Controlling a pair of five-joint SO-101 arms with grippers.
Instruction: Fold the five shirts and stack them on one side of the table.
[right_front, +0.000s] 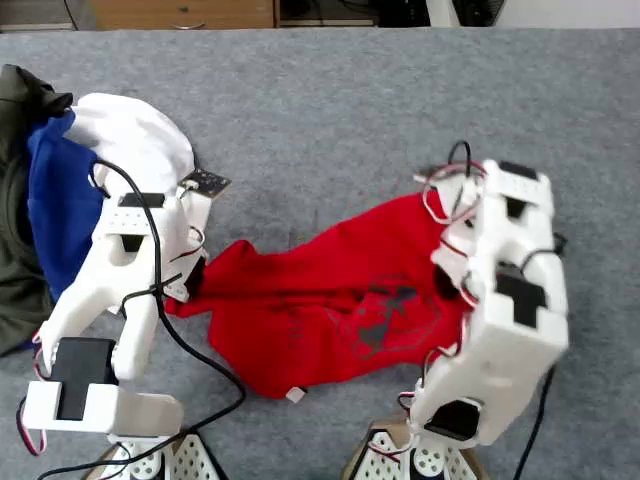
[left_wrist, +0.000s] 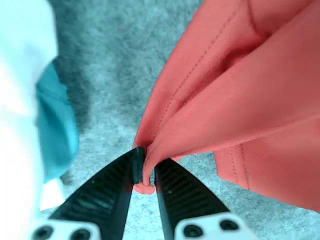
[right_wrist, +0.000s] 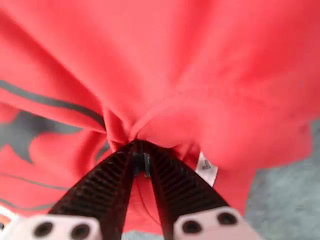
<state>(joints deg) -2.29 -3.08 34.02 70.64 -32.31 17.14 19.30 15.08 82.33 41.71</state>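
Note:
A red shirt (right_front: 330, 300) with a dark print lies crumpled across the middle of the grey table (right_front: 330, 110). My left gripper (left_wrist: 145, 167) is shut on a fold of the red shirt (left_wrist: 240, 100) at its left end, beside the pile. My right gripper (right_wrist: 141, 160) is shut on a bunched fold of the red shirt (right_wrist: 200, 65) at its right end, close to a white label (right_wrist: 205, 167). In the high view the left gripper (right_front: 192, 275) sits under its arm, and the right gripper (right_front: 455, 270) is hidden below the white arm.
A pile of shirts sits at the left edge: a white shirt (right_front: 135, 135), a blue shirt (right_front: 55, 200) and a dark green shirt (right_front: 20, 110). White and blue cloth (left_wrist: 30, 100) lies close to the left gripper. Bare table stretches across the back and the right.

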